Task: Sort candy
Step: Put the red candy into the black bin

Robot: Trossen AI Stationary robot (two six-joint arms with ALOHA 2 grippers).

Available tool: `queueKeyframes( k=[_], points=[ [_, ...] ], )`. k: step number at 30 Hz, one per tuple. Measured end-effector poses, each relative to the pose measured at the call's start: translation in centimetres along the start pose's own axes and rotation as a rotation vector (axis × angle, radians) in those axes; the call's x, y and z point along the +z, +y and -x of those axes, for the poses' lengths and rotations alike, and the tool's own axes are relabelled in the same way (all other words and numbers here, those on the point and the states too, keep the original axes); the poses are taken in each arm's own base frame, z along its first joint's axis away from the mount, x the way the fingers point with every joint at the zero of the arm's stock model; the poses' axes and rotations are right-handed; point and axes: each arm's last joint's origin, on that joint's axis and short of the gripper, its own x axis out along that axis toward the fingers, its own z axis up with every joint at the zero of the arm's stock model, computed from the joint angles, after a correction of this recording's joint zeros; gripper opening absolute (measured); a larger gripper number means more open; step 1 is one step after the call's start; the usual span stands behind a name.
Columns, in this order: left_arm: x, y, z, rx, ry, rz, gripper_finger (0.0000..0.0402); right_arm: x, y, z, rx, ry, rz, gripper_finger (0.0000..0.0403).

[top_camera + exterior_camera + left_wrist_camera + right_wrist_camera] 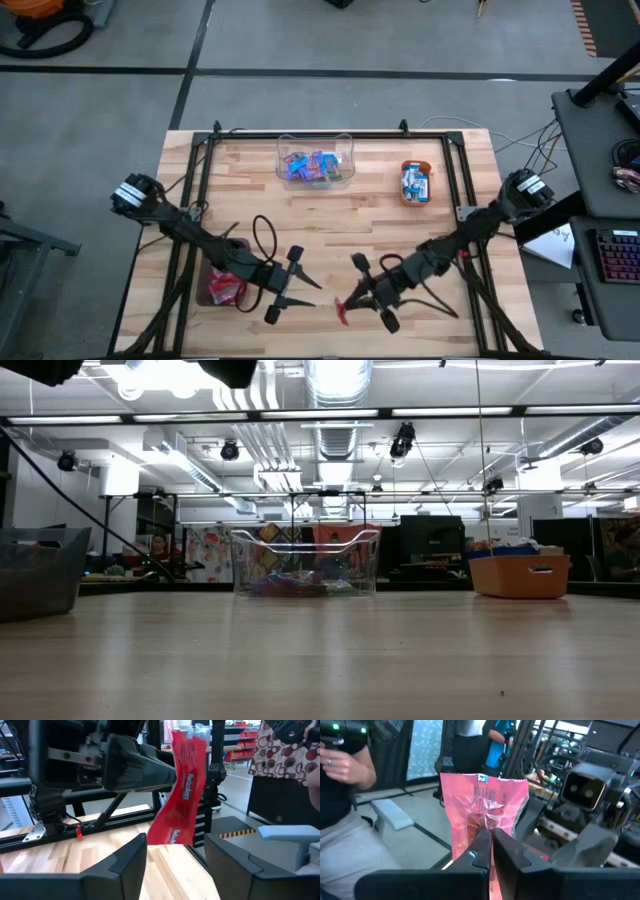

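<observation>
A red candy (487, 815), a flat shiny packet with white lettering, stands upright, pinched near its middle in the closed right claw (491, 851) above the counter (330, 215). The left claw (175, 855) faces it just beside, fingers spread apart and empty.

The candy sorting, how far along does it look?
Partly done: blue candy lies in the clear box, some in the orange bowl, red ones under the left arm. The right gripper holds a red candy; left gripper is open. No loose pile shows.
</observation>
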Motion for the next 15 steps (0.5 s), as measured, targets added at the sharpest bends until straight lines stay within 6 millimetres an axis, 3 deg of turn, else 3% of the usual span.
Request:
queueKeyframes(
  k=[6,15],
  points=[
    [-0.5,0.6,-2.0,0.027,0.003,0.002,0.0208,-0.4,-1.7,-0.1,0.034,-0.016,-0.007,0.0009],
    [-0.9,1.5,-4.3,0.05,0.004,0.0,0.0217,-0.5,-2.0,-0.1,0.075,-0.027,-0.005,0.0009]
  ],
)
